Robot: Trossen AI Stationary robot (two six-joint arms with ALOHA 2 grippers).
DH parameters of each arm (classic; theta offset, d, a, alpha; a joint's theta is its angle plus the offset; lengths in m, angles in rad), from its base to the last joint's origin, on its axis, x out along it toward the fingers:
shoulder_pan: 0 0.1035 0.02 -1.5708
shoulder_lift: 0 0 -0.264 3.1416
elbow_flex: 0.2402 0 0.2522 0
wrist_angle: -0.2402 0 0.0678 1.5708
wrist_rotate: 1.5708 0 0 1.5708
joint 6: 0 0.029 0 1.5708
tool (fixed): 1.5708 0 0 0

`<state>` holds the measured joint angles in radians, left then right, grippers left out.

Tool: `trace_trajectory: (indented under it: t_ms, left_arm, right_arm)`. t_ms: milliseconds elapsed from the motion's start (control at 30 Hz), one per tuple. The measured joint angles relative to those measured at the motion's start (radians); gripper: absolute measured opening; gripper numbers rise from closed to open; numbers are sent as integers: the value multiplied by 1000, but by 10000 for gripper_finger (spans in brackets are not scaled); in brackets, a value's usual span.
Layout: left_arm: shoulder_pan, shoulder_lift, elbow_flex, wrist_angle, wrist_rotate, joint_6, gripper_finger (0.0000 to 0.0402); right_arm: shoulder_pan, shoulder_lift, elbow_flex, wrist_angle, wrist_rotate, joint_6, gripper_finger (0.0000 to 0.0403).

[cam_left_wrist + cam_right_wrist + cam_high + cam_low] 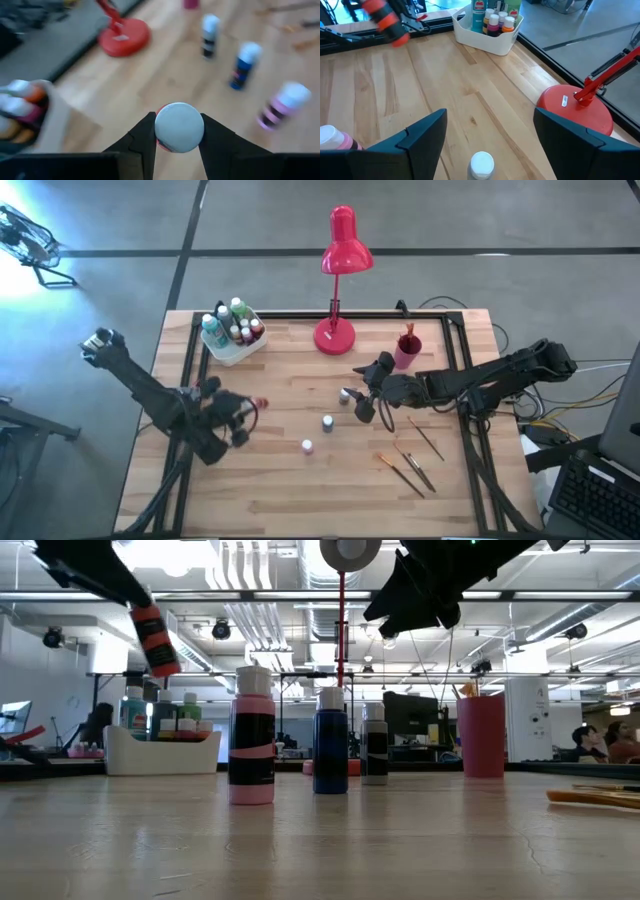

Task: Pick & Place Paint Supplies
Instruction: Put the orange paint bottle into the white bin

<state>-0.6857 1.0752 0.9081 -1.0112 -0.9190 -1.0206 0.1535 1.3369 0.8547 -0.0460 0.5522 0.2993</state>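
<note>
red paint bottle (179,126) | left claw (178,142) clamped on it | right claw (490,131) apart | labels unreadable

the light wooden tabletop (280,480) has a black frame around it. at its far edge stands a white bin (232,345) packed with paint bottles, beside it the round base of a red desk lamp (334,335), and farther along a pink cup (407,352). three white-capped bottles stand apart in the middle: a pink one (252,736), a blue one (331,740) and a dark one (374,744). several thin wooden-handled paintbrushes (408,469) lie flat on the right side.
</note>
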Motion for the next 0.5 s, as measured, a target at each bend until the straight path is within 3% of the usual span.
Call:
trace_trajectory:
  t_ms: [133,500]
  left_arm:
    - [79,-60,0,-14,-57,61,119]
    - [400,-174,-1,-121,-66,159,119]
  right_arm:
    - [-1,0,0,0,0,-1,290]
    - [-2,0,0,0,0,-4,258]
